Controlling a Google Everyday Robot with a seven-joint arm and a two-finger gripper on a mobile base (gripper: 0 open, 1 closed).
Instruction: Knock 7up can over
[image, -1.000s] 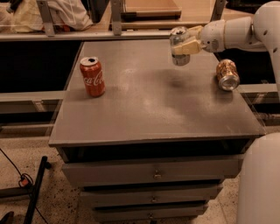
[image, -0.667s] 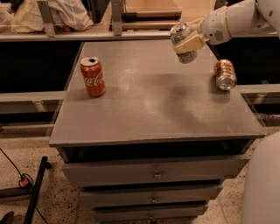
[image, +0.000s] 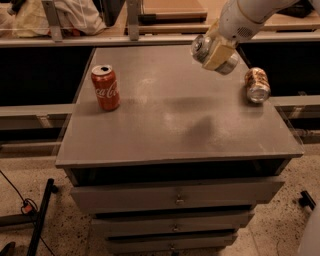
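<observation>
Up near one o'clock over the grey tabletop, the 7up can hangs in the air, clear of the surface. It is tilted steeply, its silver top turned toward ten o'clock and its base pointing toward four o'clock. The gripper is clamped across the middle of the can, one pale finger lying flat over the can's side facing the camera; the other finger is hidden behind the can. The white arm runs from the gripper up and away toward one o'clock, out of the top edge of the view.

On the tabletop a soft dark shadow lies near the middle, toward five o'clock.

At three o'clock, near the right edge of the tabletop, an orange-brown patterned can lies on its side, its silver end facing the camera. It is near the held can but apart from it. At ten o'clock, well apart from both, a red Coca-Cola can stands upright near the left edge.

Under the tabletop the cabinet shows a stack of grey drawers. On the speckled floor at seven o'clock a thin cable runs beside a black bar.
</observation>
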